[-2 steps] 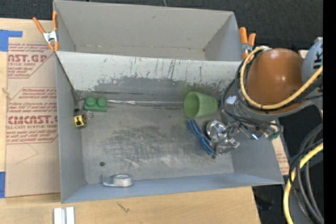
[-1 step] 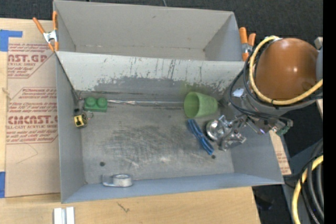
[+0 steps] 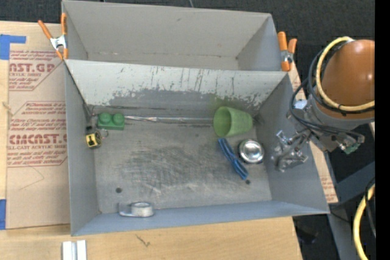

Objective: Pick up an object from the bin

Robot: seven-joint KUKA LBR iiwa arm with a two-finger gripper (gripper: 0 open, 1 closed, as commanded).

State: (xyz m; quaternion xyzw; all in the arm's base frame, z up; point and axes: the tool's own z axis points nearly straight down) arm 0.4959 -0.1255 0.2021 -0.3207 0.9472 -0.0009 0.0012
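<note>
My gripper (image 3: 289, 152) hangs over the bin's sloping right wall, just right of the things on the floor, and nothing shows in it. Nearest to it lies a shiny round silver thing (image 3: 250, 151), a short way to its left. A blue, elongated tool (image 3: 233, 158) lies slantwise against the silver thing's left side. A light green cup (image 3: 232, 122) lies on its side behind them, near the back wall, with its mouth towards the left.
A green brick (image 3: 111, 120) sits at the back left corner of the bin's floor, with a small yellow and black thing (image 3: 92, 140) beside it. A flat grey tape roll (image 3: 137, 210) lies at the front left. The arm with its orange cover stands outside the right rim.
</note>
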